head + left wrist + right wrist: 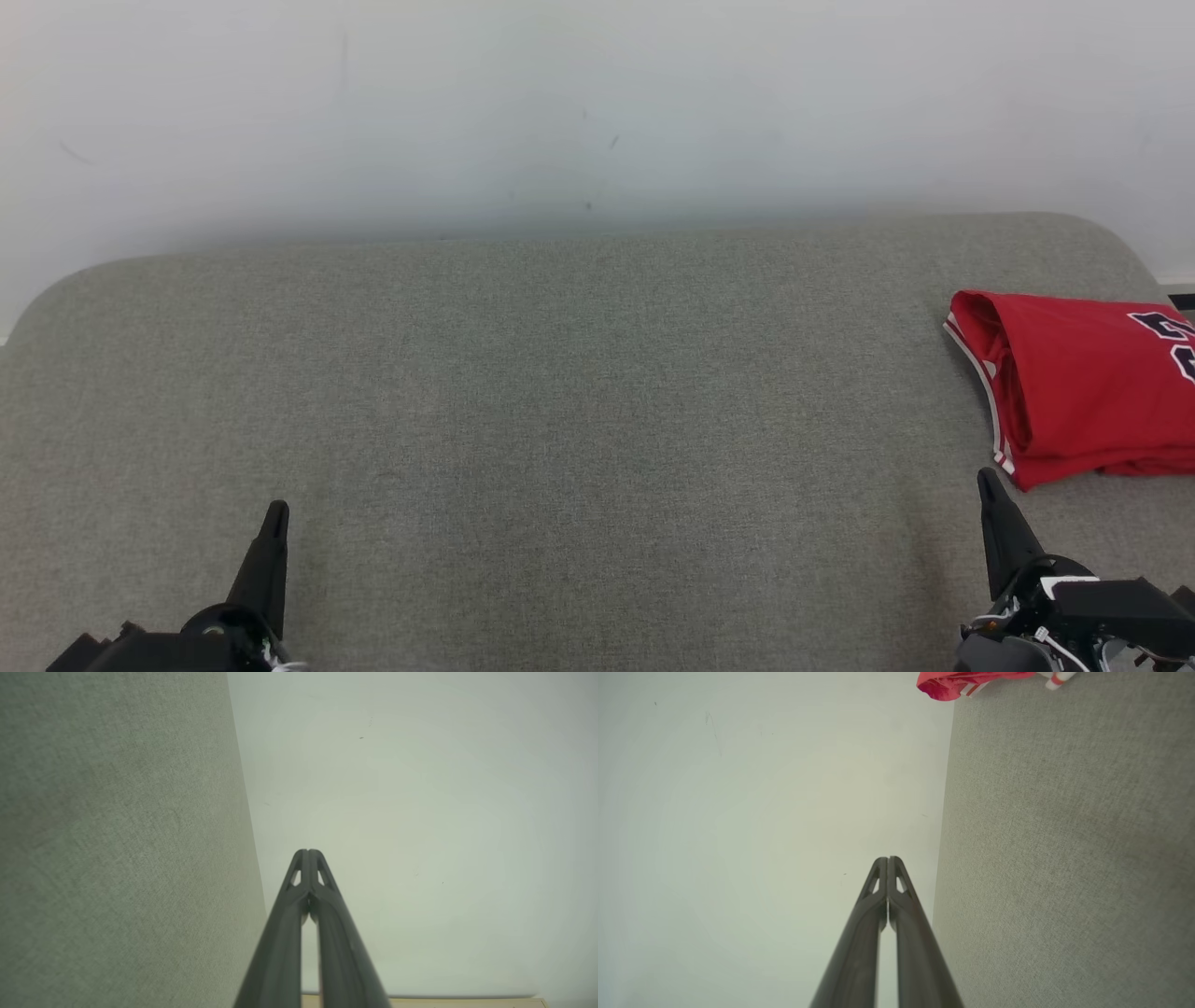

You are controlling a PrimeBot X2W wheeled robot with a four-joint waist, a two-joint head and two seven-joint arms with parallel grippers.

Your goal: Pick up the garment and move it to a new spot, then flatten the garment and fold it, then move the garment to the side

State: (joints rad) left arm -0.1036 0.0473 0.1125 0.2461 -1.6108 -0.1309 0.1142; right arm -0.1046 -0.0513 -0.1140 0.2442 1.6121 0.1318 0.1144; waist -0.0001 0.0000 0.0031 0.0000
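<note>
The left end effector (pixel 276 511) is sitting with its two dark fingers pressed together into one narrow point and nothing between them. In its own wrist view the tips (pixel 308 852) are meeting flush, with only small slots showing behind them. It is hanging over the near edge of the grey fabric-covered worktop (pixel 560 401) and aiming away from the robot toward the pale wall (pixel 597 112).

The right end effector (pixel 986 478) is doing the same: fingers closed tip to tip, gripping nothing. Its wrist view is showing the tips (pixel 887 859) sealed, with the wall on one side of them and the grey fabric on the other.

The garment (pixel 1083 392) is a red jersey with white-and-red trim and dark lettering. It is lying folded on the worktop just ahead of the right end effector's tip and a little to its right, near but not touching. Its near corner is coming closest to the fingers, and its far side is running out past the edge of the head view. In the right wrist view a red fold with striped trim (pixel 966 683) is peeking in at the top edge, well beyond the fingertips.

From the left end effector the garment is lying far off to the right — past the other end effector, well apart from it.
</note>
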